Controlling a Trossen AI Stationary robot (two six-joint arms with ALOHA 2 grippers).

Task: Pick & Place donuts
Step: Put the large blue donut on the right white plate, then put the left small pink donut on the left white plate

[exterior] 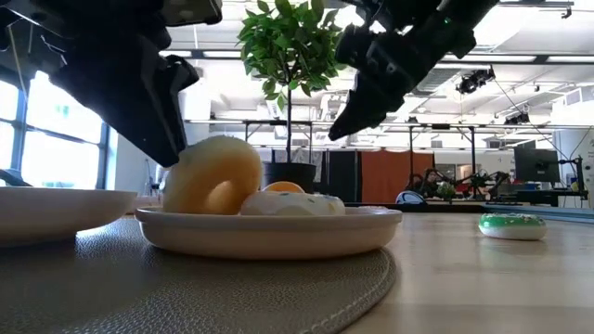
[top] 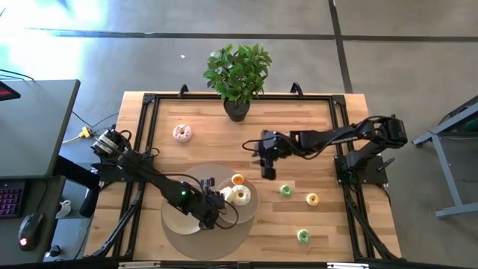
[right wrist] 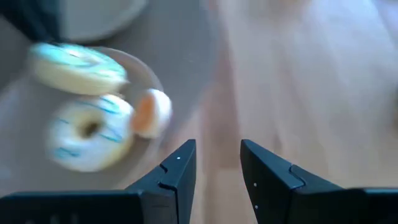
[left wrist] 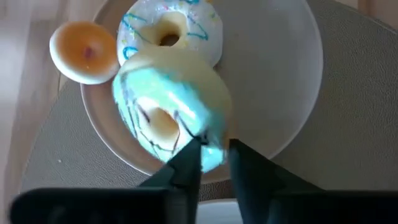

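— Where is the cream donut (left wrist: 168, 99) found?
— Tilted on the plate (left wrist: 273, 93), leaning on the white donut (left wrist: 171, 31), its rim between the left gripper's (left wrist: 214, 152) slightly parted fingers.
— And the right gripper (right wrist: 217, 165)?
— Held apart, empty, above the table (top: 328, 224).

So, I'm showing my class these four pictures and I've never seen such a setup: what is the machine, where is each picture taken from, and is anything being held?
Two dark robot arms work at a wooden table, moving toy donuts.

One camera looks straight down, one sits at table height, and one rides each wrist.

The left gripper is at a beige plate, its fingers around the edge of a blue-iced donut tilted on a white donut; an orange mini donut lies beside them.

The right gripper hangs open and empty.

Elsewhere are a pink donut, smaller ones and a potted plant.
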